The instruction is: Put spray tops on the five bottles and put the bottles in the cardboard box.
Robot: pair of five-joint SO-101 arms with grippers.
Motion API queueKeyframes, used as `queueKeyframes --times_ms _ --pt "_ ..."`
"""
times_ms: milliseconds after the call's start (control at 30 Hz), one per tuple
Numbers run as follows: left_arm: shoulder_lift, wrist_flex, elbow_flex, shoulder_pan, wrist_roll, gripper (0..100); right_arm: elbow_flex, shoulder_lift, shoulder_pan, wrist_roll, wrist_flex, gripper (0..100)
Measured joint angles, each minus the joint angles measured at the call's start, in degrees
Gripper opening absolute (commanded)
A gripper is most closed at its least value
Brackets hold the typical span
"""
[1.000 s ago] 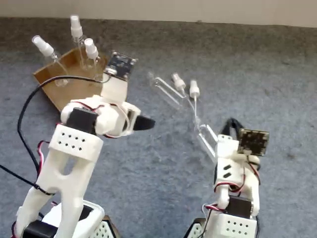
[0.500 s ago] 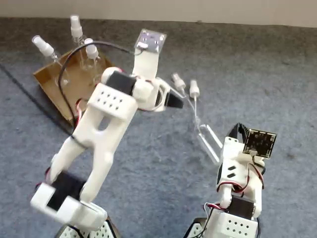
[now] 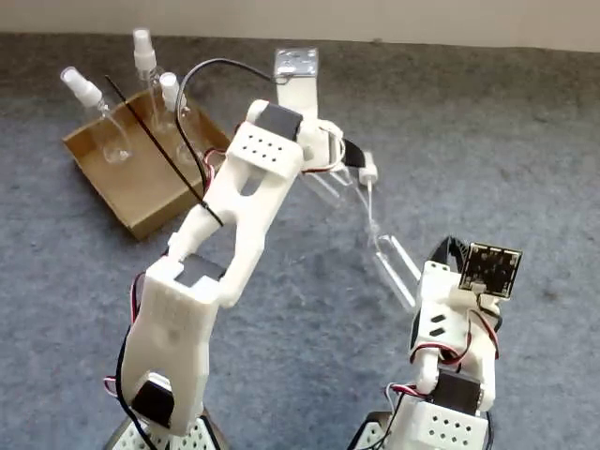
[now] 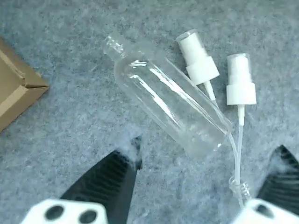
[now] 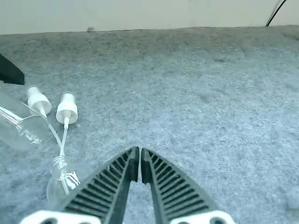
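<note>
A capless clear bottle point(image 4: 168, 109) lies on the grey carpet with two loose white spray tops point(image 4: 198, 63) point(image 4: 241, 87) beside its far end. My left gripper point(image 4: 196, 186) hangs open just above it, one black finger point(image 4: 110, 179) on each side of the bottle. A second capless bottle point(image 3: 396, 267) lies nearer the right arm, with a spray top's tube reaching into its neck point(image 5: 60, 179). My right gripper point(image 5: 140, 163) is shut and empty, low over the carpet next to this bottle. The cardboard box point(image 3: 141, 183) at the back left holds three capped bottles point(image 3: 155, 89).
Grey carpet covers the whole table. The box corner point(image 4: 14, 93) lies close to the left gripper. A black cable point(image 3: 155, 141) from the left arm crosses above the box. Open carpet lies to the right of the right arm point(image 3: 455, 328).
The left arm has swung away from the box, stretching out a little to the right until its gripper hangs over the loose bottle and spray tops. The right arm has stayed almost still.
</note>
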Motion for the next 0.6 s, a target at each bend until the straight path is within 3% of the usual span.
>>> queueKeyframes --times_ms 200,600 --pt "0.44 8.62 -8.0 -0.44 10.02 37 0.0 0.0 0.0 0.0 0.0 0.5" --pt "0.44 9.67 -8.35 0.09 11.78 37 0.0 0.0 0.0 0.0 0.0 0.5"
